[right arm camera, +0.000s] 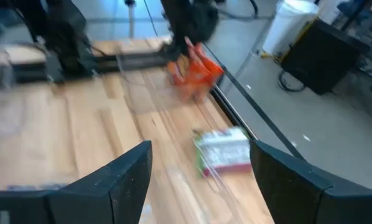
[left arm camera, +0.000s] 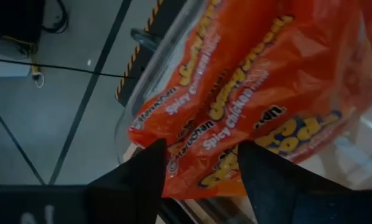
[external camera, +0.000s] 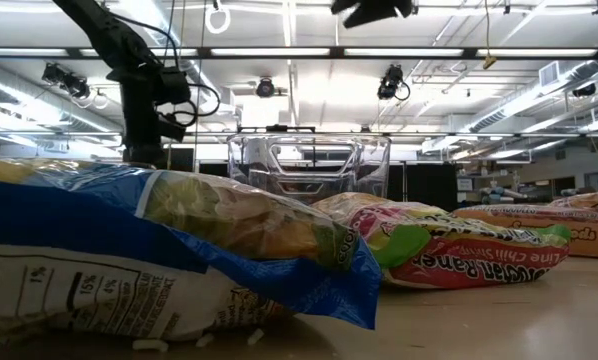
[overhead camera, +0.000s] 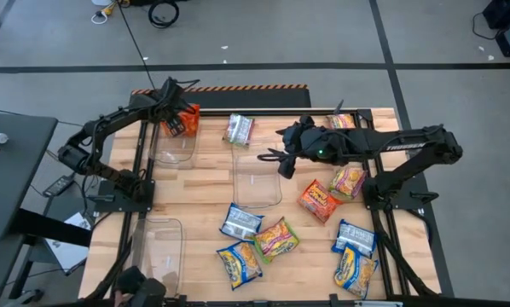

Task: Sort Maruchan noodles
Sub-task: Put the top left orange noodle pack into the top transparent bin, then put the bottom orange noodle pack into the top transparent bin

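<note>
We judge the packets (overhead camera: 276, 238) light, crinkly and slippery, best pinched at an edge seam. Most lie loose on the table (overhead camera: 204, 183). The left pincer (left arm camera: 201, 174), jaws parted, straddles orange packets (left arm camera: 248, 93) over a far bin (overhead camera: 175, 143); whether it grips them we cannot tell. The right pincer (right arm camera: 198, 171) hovers wide open, empty. Clear bin walls barely show.

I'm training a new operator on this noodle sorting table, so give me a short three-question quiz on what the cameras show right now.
1. True or false: the right gripper holds a packet.
2. What colour are the packets at the left gripper?
3. The right gripper hovers over: A) the middle clear bin B) the floor C) the bin nearest the left arm's base.

Key: 1. False, it is open and empty. 2. Orange-red. 3. A.
</note>
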Motion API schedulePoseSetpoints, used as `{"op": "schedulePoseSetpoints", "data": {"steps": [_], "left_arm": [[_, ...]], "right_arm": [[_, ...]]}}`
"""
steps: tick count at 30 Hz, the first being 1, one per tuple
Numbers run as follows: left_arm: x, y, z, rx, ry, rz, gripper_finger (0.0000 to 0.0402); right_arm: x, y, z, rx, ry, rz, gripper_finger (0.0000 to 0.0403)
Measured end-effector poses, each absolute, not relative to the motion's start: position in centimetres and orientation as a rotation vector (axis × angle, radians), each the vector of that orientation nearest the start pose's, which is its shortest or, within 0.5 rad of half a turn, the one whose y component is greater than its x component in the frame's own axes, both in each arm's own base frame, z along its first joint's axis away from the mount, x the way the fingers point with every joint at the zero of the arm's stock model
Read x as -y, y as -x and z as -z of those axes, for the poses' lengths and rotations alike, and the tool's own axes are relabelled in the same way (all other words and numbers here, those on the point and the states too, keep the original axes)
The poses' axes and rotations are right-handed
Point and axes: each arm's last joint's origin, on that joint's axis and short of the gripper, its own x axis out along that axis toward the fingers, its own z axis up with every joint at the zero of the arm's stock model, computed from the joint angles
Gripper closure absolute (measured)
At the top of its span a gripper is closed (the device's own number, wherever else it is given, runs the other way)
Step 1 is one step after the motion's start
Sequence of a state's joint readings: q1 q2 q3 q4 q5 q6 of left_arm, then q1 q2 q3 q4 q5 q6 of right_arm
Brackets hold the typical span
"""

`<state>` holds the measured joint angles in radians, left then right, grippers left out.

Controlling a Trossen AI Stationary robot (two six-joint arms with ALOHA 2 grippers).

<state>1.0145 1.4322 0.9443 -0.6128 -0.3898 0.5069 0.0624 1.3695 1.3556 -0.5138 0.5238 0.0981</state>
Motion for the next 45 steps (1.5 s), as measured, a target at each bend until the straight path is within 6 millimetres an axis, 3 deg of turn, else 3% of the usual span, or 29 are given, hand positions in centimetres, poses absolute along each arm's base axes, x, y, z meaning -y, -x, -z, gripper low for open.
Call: {"op": "schedulePoseSetpoints", "data": {"steps": [6,12,19,23,27,31,36,45], "left_arm": [[-22.7,-13.7,-22.5,-1.446,-0.045,-0.96,0.0164],[-20.7,-14.2,-27.2,-1.323,0.071,-1.049,0.0159],[-14.5,-14.9,-32.5,-0.886,0.536,-0.87,0.0159],[-10.0,-15.7,-34.4,-0.73,0.637,-0.737,0.0159],[-6.0,-16.7,-36.0,-0.598,0.654,-0.584,0.0159],[-2.6,-17.8,-37.0,-0.518,0.602,-0.418,0.0159],[1.3,-18.4,-37.5,-0.48,0.559,-0.269,0.0159],[4.6,-18.1,-37.8,-0.424,0.536,-0.249,0.0159]], "right_arm": [[0.3,-27.1,-36.6,-0.644,0.037,0.502,0.0109],[1.0,-24.2,-35.3,-0.899,0.015,0.57,0.0111],[0.3,-20.2,-30.2,-1.298,-0.05,0.591,0.0122],[-0.5,-17.8,-26.8,-1.426,-0.187,0.57,0.0129],[-1.1,-17.8,-24.1,-1.363,-0.38,0.513,0.0131],[-1.2,-18.6,-21.6,-1.258,-0.456,0.474,0.0131],[-0.7,-17.4,-18.8,-1.344,-0.527,0.481,0.0138],[-0.1,-18.0,-16.0,-1.223,-0.669,0.32,0.018]]}}
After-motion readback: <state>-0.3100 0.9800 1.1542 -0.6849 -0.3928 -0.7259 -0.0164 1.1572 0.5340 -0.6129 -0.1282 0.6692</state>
